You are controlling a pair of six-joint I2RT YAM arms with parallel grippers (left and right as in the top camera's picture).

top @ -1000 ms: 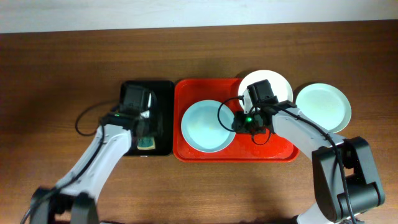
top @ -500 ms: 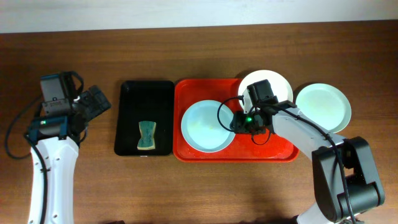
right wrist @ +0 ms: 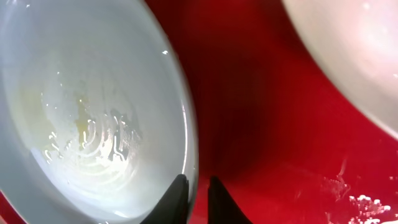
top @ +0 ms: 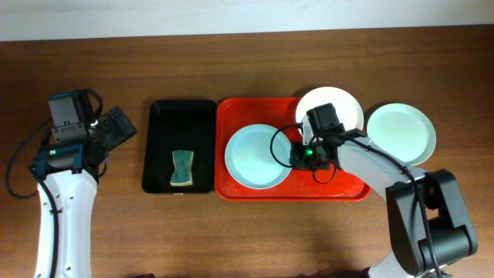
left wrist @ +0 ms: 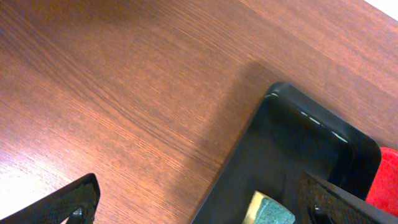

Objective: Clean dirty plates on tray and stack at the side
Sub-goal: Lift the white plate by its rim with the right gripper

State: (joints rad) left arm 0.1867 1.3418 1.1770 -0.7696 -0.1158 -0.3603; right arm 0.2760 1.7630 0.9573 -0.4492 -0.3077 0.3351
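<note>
Beside the red tray (top: 231,190) we see one black tray (top: 160,147), one sponge (top: 181,168). Three plates (top: 401,133); right tool (right wrist: 198,198) pinches the blue plate (top: 251,158); left tool (top: 121,126) spread.

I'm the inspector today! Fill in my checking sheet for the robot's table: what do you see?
Surface: brown wooden table.
Job's things: red tray holds the pale blue plate, faintly yellow-smeared; white plate overlaps its far right corner; pale green plate sits on the table to its right.
Clutter: black tray with a sponge.
Grippers: left gripper open, empty, over the table; right gripper pinching the pale blue plate's rim.
Cables: black cables loop at both arms.
Surroundings: pale wall strip behind the table.
</note>
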